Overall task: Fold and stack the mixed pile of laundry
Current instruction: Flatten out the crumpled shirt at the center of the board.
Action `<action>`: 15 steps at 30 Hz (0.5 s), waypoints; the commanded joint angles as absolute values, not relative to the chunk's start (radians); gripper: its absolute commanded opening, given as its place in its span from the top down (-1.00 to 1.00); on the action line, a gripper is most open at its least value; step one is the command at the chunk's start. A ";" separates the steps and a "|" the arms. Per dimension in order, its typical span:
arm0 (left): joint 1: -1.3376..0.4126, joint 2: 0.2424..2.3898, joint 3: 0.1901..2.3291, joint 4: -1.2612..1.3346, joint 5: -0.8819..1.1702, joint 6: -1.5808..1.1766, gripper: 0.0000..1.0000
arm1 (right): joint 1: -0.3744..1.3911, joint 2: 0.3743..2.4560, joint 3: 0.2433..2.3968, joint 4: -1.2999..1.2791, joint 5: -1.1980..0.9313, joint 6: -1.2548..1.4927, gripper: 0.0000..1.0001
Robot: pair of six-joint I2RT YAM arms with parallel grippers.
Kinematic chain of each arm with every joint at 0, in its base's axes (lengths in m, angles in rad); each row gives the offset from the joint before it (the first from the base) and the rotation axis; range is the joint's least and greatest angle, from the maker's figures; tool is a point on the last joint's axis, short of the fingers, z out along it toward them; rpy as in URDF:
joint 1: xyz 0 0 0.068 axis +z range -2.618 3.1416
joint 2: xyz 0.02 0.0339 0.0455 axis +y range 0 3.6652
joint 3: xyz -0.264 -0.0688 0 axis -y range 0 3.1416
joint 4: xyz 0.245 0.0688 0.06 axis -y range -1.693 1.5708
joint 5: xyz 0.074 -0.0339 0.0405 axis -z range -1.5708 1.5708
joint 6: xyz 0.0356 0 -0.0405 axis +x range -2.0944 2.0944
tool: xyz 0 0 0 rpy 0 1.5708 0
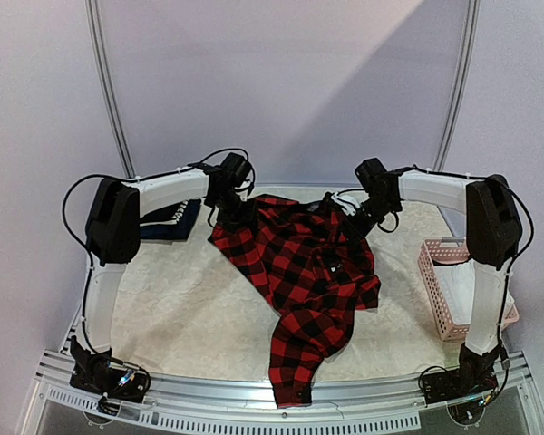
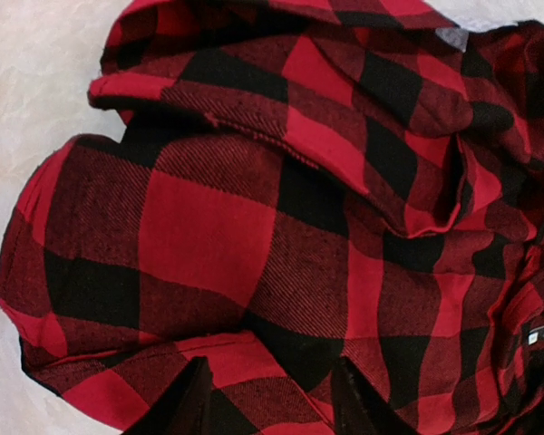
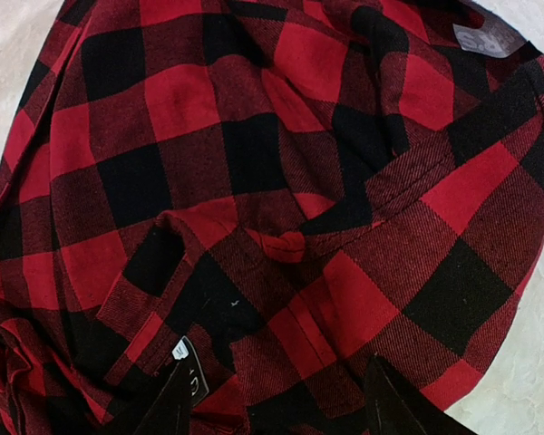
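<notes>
Plaid shirt (image 1: 299,272) lies crumpled mid-counter (image 1: 181,308), with one sleeve trailing over the near edge. Left gripper (image 2: 272,403) and right gripper (image 3: 281,408) are both down at its far edge. Jaws are spread with cloth between them, no pinch visible. Looks like the spread-flat step. Suggest taking a single layer at each shoulder, lifting together, pulling apart evenly, and dragging the sleeve back on before folding.
</notes>
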State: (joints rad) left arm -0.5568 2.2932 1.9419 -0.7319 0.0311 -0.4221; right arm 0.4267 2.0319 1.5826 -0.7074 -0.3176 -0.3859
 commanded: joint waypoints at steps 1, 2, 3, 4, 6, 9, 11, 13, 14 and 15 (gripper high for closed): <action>-0.554 2.303 1.915 -0.696 0.040 -0.467 0.13 | 0.433 2.032 1.579 -0.718 -0.339 -0.373 -0.30; -0.555 2.307 1.916 -0.695 0.039 -0.470 0.14 | 0.434 2.033 1.578 -0.720 -0.339 -0.375 -0.30; -0.557 2.310 1.915 -0.693 0.034 -0.472 0.14 | 0.434 2.035 1.578 -0.721 -0.339 -0.376 -0.30; -0.558 2.313 1.915 -0.691 0.031 -0.473 0.15 | 0.433 2.038 1.578 -0.722 -0.339 -0.377 -0.30; -0.560 2.322 1.920 -0.693 0.023 -0.474 0.21 | 0.433 2.042 1.580 -0.725 -0.343 -0.377 -0.30; -0.561 2.327 1.920 -0.698 0.004 -0.470 0.25 | 0.434 2.041 1.580 -0.728 -0.352 -0.374 -0.30; -0.561 2.330 1.922 -0.703 0.004 -0.465 0.29 | 0.435 2.037 1.579 -0.730 -0.356 -0.374 -0.30; -0.561 2.337 1.926 -0.712 0.003 -0.461 0.33 | 0.435 2.035 1.578 -0.730 -0.357 -0.376 -0.30; -0.561 2.343 1.930 -0.717 -0.018 -0.459 0.34 | 0.434 2.036 1.578 -0.731 -0.357 -0.376 -0.30; -0.561 2.348 1.932 -0.718 -0.024 -0.459 0.34 | 0.435 2.036 1.578 -0.730 -0.360 -0.376 -0.30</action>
State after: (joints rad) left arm -0.5564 2.3077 1.9282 -0.7155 0.0116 -0.4644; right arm 0.4274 2.0319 1.5826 -0.7155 -0.3363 -0.3820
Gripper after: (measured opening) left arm 0.336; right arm 0.651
